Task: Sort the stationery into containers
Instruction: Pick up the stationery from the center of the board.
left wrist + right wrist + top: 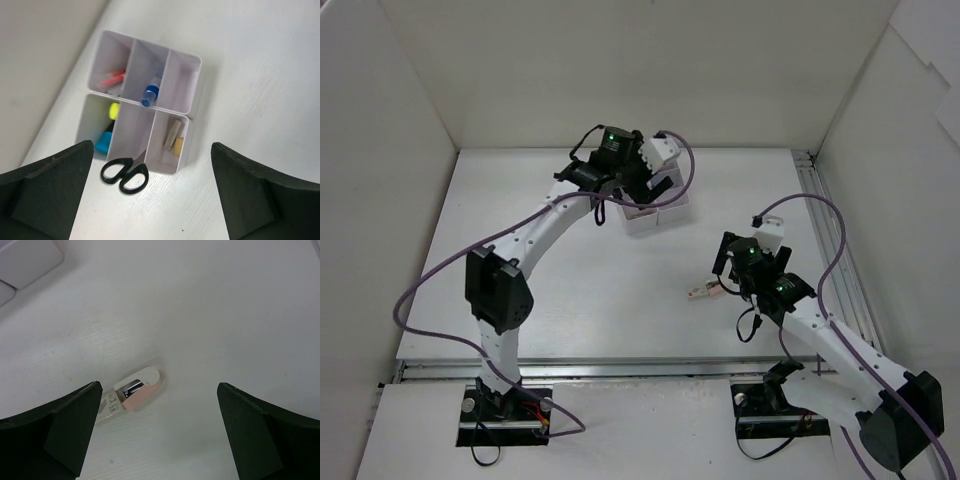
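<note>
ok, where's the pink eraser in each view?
Top external: eraser lies right of centre, below and right of the organiser.
Left wrist: not in it.
Right wrist: low, left of centre.
Shared landmark: the organiser, which fills the middle of the left wrist view and shows as a corner at the top left of the right wrist view.
</note>
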`<move>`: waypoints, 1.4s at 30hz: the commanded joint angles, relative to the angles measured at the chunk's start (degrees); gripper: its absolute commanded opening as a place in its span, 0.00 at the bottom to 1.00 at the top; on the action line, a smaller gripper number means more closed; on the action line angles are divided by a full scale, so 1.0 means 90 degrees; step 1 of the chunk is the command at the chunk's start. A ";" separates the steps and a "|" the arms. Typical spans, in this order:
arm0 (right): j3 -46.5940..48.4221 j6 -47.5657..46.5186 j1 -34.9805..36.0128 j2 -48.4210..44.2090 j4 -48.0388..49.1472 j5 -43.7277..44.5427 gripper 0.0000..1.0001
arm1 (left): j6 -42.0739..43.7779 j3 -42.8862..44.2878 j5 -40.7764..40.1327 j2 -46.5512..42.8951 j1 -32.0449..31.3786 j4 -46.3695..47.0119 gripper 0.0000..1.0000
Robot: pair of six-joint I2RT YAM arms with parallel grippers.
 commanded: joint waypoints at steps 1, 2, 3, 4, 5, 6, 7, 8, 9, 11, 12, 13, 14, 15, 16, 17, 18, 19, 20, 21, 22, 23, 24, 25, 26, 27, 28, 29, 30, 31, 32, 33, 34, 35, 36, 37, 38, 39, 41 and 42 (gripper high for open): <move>0.0363 0.1402 0.0002 0.0388 -0.0581 -0.0108 0.98 | -0.1156 0.0150 -0.0633 -0.1347 -0.0131 0.0367 1.00; 0.0383 0.1531 -0.0008 0.0477 -0.0669 -0.0176 0.98 | -0.1690 0.0140 -0.0819 -0.1524 -0.0131 0.0251 0.99; 0.0402 0.1629 -0.0008 0.0652 -0.0757 -0.0206 0.98 | -0.2005 0.0004 -0.1285 -0.1700 -0.0131 0.0172 0.99; 0.0441 0.1727 -0.0008 0.0750 -0.0826 -0.0225 0.98 | -0.2279 -0.0123 -0.1550 -0.2127 -0.0131 0.0133 0.99; 0.0461 0.1921 0.0002 0.0838 -0.0875 -0.0264 0.98 | -0.2494 -0.0346 -0.1746 -0.2383 -0.0131 0.0075 0.99; 0.0500 0.2029 -0.0018 0.0936 -0.0981 -0.0303 0.98 | -0.3009 -0.0938 -0.2280 -0.2656 -0.0131 0.0084 0.99; 0.0539 0.2146 -0.0018 0.1140 -0.1031 -0.0313 0.98 | -0.3275 -0.1292 -0.2517 -0.3278 -0.0131 0.0122 1.00; 0.0539 0.2399 -0.0037 0.1239 -0.1060 -0.0352 0.98 | -0.3529 -0.2156 -0.2964 -0.3622 -0.0131 0.0307 0.99; 0.0549 0.2508 -0.0028 0.1404 -0.1051 -0.0401 0.98 | -0.4024 -0.2668 -0.3114 -0.3945 -0.0131 0.0405 0.99; 0.0646 0.2820 -0.0037 0.1619 -0.1051 -0.0440 0.98 | -0.4215 -0.3644 -0.3174 -0.5019 -0.0131 0.0823 0.99; 0.0705 0.2841 -0.0057 0.1872 -0.1051 -0.0402 0.98 | -0.4254 -0.4539 -0.3280 -0.5283 -0.0131 0.0971 1.00; 0.0860 0.2870 -0.0095 0.2000 -0.1051 -0.0363 0.98 | -0.4428 -0.4847 -0.3397 -0.5818 -0.0131 0.1050 0.99; 0.0910 0.2899 -0.0077 0.2108 -0.1051 -0.0362 0.98 | -0.4527 -0.5073 -0.3515 -0.6074 -0.0073 0.0935 0.99; 0.0959 0.2996 -0.0115 0.2312 -0.1051 -0.0362 0.98 | -0.4682 -0.5336 -0.3796 -0.6251 -0.0072 0.0779 0.99; 0.0979 0.3084 -0.0115 0.2401 -0.1032 -0.0343 0.98 | -0.4993 -0.5416 -0.3944 -0.6582 -0.0072 0.0613 1.00; 0.1008 0.3191 -0.0125 0.2498 -0.0954 -0.0362 0.98 | -0.5151 -0.5562 -0.4149 -0.6730 -0.0072 0.0282 1.00; 0.1008 0.3231 -0.0125 0.2693 -0.0924 -0.0362 0.98 | -0.5307 -0.5699 -0.4189 -0.6876 -0.0072 0.0173 0.99; 0.1066 0.3261 -0.0164 0.2801 -0.0905 -0.0391 0.98 | -0.5386 -0.5845 -0.4141 -0.7110 -0.0014 0.0133 0.99; 0.1105 0.3251 -0.0164 0.2918 -0.0875 -0.0488 0.98 | -0.5319 -0.6127 -0.3967 -0.7219 -0.0013 0.0229 0.99; 0.1183 0.3241 -0.0174 0.3142 -0.0827 -0.0518 0.98 | -0.5241 -0.6265 -0.3897 -0.7384 -0.0013 0.0288 1.00; 0.1232 0.3212 -0.0203 0.3260 -0.0807 -0.0654 0.98 | -0.5260 -0.6334 -0.3858 -0.7444 -0.0013 0.0298 0.99; 0.1271 0.3193 -0.0213 0.3387 -0.0778 -0.0674 0.98 | -0.5337 -0.6403 -0.3848 -0.7473 -0.0013 0.0231 1.00; 0.1330 0.3202 -0.0242 0.3591 -0.0758 -0.0713 0.98 | -0.5377 -0.6413 -0.3848 -0.7493 -0.0013 0.0192 0.99; 0.1379 0.3173 -0.0271 0.3680 -0.0729 -0.0830 0.98 | -0.5416 -0.6442 -0.3838 -0.7512 -0.0013 0.0211 0.99; 0.1408 0.3163 -0.0272 0.3807 -0.0690 -0.0899 0.96 | -0.5407 -0.6520 -0.3770 -0.7513 -0.0013 0.0259 0.99; 0.1418 0.3163 -0.0272 0.3856 -0.0661 -0.0938 0.95 | -0.5387 -0.6521 -0.3750 -0.7464 -0.0013 0.0289 1.00; 0.1370 0.3173 -0.0291 0.3895 -0.0612 -0.0958 0.89 | -0.5387 -0.6492 -0.3741 -0.7377 -0.0013 0.0250 0.99; 0.1369 0.3173 -0.0262 0.3896 -0.0602 -0.0958 0.88 | -0.5387 -0.6472 -0.3740 -0.7376 -0.0013 0.0230 1.00; 0.1282 0.3241 -0.0301 0.3896 -0.0592 -0.0939 0.86 | -0.5387 -0.6443 -0.3769 -0.7260 -0.0013 0.0211 0.99; 0.1224 0.3290 -0.0320 0.3896 -0.0563 -0.0967 0.81 | -0.5377 -0.6404 -0.3789 -0.7191 -0.0013 0.0143 1.00; 0.1175 0.3319 -0.0311 0.3876 -0.0534 -0.0958 0.79 | -0.5377 -0.6355 -0.3799 -0.7132 -0.0013 0.0113 1.00; 0.1126 0.3348 -0.0311 0.3847 -0.0514 -0.0919 0.77 | -0.5309 -0.6335 -0.3809 -0.7025 -0.0013 0.0113 0.99; 0.1087 0.3378 -0.0301 0.3818 -0.0494 -0.0890 0.70 | -0.5280 -0.6364 -0.3799 -0.6976 -0.0013 0.0171 0.99; 0.1067 0.3388 -0.0301 0.3779 -0.0465 -0.0890 0.66 | -0.5250 -0.6374 -0.3799 -0.6927 -0.0013 0.0201 0.99; 0.1038 0.3388 -0.0311 0.3769 -0.0446 -0.0890 0.61 | -0.5260 -0.6355 -0.3789 -0.6820 -0.0013 0.0211 0.99; 0.1028 0.3378 -0.0311 0.3779 -0.0416 -0.0880 0.51 | -0.5241 -0.6325 -0.3693 -0.6781 0.0045 0.0201 0.99; 0.1047 0.3368 -0.0311 0.3788 -0.0416 -0.0870 0.46 | -0.5231 -0.6325 -0.3672 -0.6732 0.0045 0.0201 0.99; 0.1047 0.3349 -0.0301 0.3788 -0.0406 -0.0880 0.42 | -0.5250 -0.6325 -0.3653 -0.6702 0.0045 0.0211 0.99; 0.1067 0.3261 -0.0311 0.3798 -0.0377 -0.0890 0.32 | -0.5240 -0.6335 -0.3643 -0.6692 0.0103 0.0230 0.99; 0.1096 0.3126 -0.0320 0.3788 -0.0358 -0.0890 0.30 | -0.5250 -0.6345 -0.3652 -0.6712 0.0104 0.0240 1.00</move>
